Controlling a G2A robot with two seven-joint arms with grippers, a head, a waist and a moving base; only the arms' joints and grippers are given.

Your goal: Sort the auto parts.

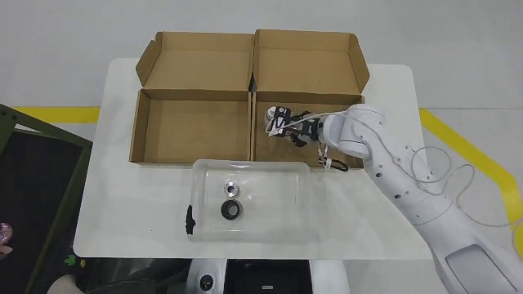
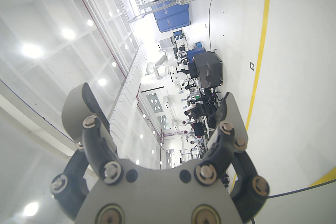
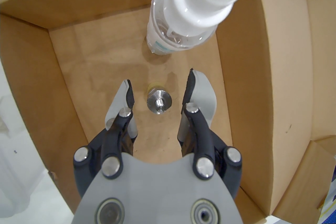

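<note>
My right gripper (image 3: 159, 80) hangs open inside the right cardboard box (image 3: 286, 78), and in the top view the right gripper (image 1: 283, 122) is at that box's left side. A small silver metal part (image 3: 158, 103) with a yellowish end stands on the box floor between the open fingers, touching neither. Just beyond it stands a clear bottle (image 3: 183, 33) with a white cap. A clear plastic bin (image 1: 278, 171) at the table's front holds a silver part (image 1: 233, 188) and a black ring (image 1: 232, 209). My left gripper (image 2: 156, 91) is open and empty, pointing out into the room.
An empty left cardboard box (image 1: 192, 126) sits beside the right box (image 1: 306, 95), both with lids folded back. A small black piece (image 1: 189, 220) sits at the bin's left edge. The white table (image 1: 122, 204) has free room to the left of the bin.
</note>
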